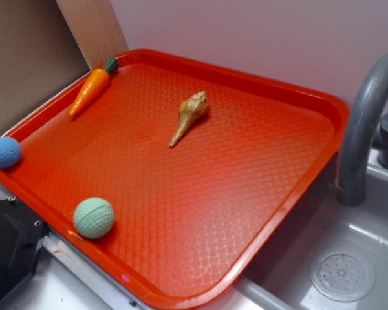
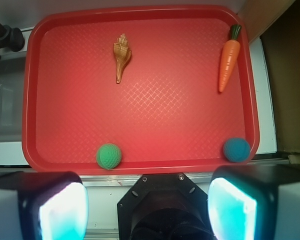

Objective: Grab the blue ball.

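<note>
Fingers (image 2: 57,212) stand spread wide at the bottom of the wrist view, one pad at each lower corner, nothing between them; the gripper (image 2: 145,210) hangs high above the tray (image 2: 140,10), back from its near rim, and does not show in the exterior view at all. On the tray, the blue ball (image 2: 237,149) sits in the corner, touching or nearly touching the rim, on the same side as the carrot (image 2: 228,59), which lies along that rim further up. The green ball (image 2: 109,155) rests against the same near rim as the blue one but well apart from it, and the shell (image 2: 122,56) lies toward the tray's far side. By my reading the reach has not begun: this is the lining-up stage. The next move calls for sliding sideways toward the blue ball's corner until it sits centred between the pads, then descending; the raised rim there leaves little room for one finger, so angle matters.
</note>
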Motion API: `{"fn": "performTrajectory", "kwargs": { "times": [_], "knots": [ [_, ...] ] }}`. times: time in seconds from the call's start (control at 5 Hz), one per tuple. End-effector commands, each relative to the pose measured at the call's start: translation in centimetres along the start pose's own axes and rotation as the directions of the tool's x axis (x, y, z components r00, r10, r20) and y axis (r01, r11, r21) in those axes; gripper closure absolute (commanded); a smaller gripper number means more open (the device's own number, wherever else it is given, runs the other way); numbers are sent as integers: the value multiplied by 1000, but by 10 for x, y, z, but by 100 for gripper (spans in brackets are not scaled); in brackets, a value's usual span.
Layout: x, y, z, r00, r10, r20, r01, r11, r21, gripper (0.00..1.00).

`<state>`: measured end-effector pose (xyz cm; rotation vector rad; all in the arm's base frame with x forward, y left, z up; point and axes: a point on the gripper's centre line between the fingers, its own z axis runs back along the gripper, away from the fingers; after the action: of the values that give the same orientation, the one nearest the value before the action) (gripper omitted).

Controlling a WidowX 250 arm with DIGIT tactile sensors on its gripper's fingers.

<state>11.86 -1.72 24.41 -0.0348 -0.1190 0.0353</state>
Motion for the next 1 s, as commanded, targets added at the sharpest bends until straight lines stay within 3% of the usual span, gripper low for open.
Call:
{"fn": "performTrajectory", "kwargs": {
  "times": [0.0,0.2,0.4,0.6,0.8],
  "knots": [
    [0,0,0,1000,0,0,0,1000,0,0],
    [28,23,-37,993,-119,-18,119,993,-4,0],
    [36,52,-79,979,-187,-87,200,961,192,0],
    [12,90,-121,962,-194,-194,242,933,267,0],
    [-19,133,-148,949,-153,-277,224,942,249,0]
  ]
}}
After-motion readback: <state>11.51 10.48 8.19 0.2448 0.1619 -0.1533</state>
